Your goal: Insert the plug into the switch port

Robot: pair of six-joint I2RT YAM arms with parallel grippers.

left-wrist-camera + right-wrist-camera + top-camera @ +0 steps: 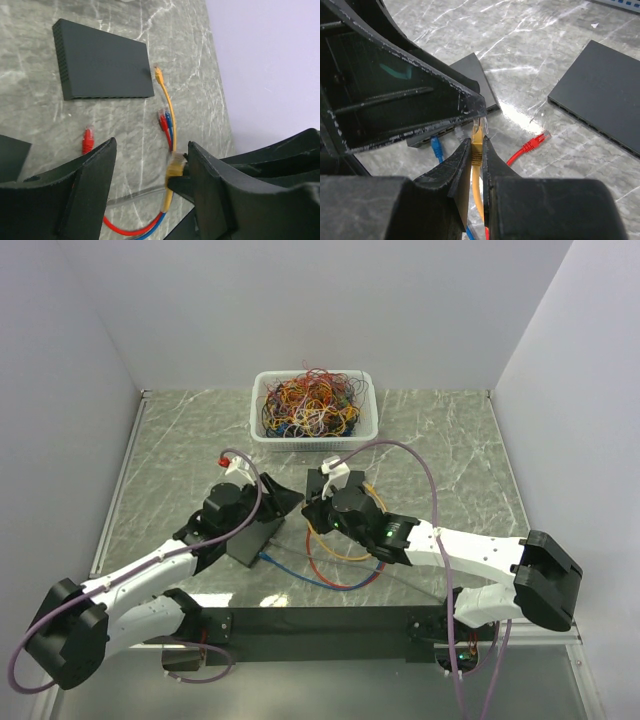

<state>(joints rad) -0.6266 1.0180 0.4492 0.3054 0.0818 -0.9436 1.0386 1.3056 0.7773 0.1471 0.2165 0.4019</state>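
Right gripper is clamped on the yellow plug, fingers pinching its body, with the cable trailing down out of the grip. The plug is held off the table, tip pointing away from the right wrist and right at the tip of a left finger; can't tell if they actually touch. Left gripper is spread wide and holds nothing. In the left wrist view the plug sits inside that gap, close to the right-hand finger. The switch lies flat on the table, partly hidden behind the left finger, with a blue plug and a grey plug at its near edge. A second black box lies flat, apart from it. A loose red plug lies on the table between the two. Another yellow plug end rests just beside the box corner. The basket of tangled wires is at the far side, well apart.
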